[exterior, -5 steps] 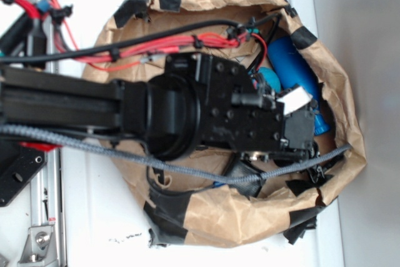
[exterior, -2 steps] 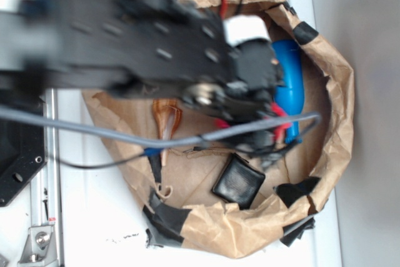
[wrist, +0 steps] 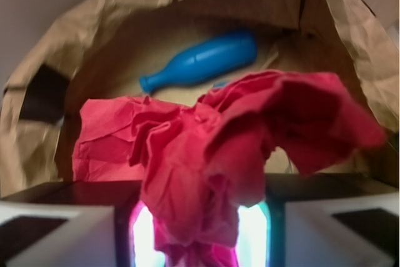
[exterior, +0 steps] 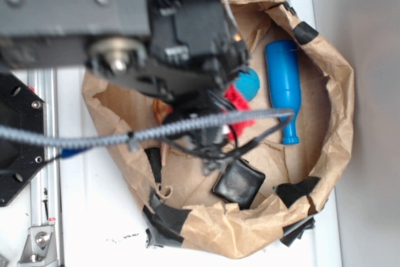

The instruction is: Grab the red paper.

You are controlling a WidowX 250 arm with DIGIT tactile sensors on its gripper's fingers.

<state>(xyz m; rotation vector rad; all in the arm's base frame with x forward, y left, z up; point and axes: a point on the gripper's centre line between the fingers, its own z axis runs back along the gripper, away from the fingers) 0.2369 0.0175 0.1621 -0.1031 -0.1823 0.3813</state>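
Where the brown paper bag lining (exterior: 337, 85) rises in a crumpled wall, patched at its rim with black tape (exterior: 167, 218), the working room is bounded on every side, and the freest floor is seen at the lower right of the exterior view, between the blue bottle (exterior: 284, 89) and the tape patches. Outside the lining, the white bench (exterior: 94, 217) is seen at the lower left, with a metal rail (exterior: 44, 186) at the frame's left edge. Lying flat along the far side of the lining is the blue bottle, its neck pointing toward the lower wall. A teal ball (exterior: 249, 83) is found just beside the red paper (exterior: 236, 101), and a black square object (exterior: 238, 182) rests on the floor below them. A grey braided cable (exterior: 125, 134) is strung across the middle of the view. Much of the upper left is blocked by the blurred black arm (exterior: 75, 10). In the wrist view the red paper (wrist: 206, 148) is pinched between the jaws of the gripper (wrist: 199, 229), which are closed narrowly on its lower folds, and the ruffled wad is spread above them, apart from the bottle behind.
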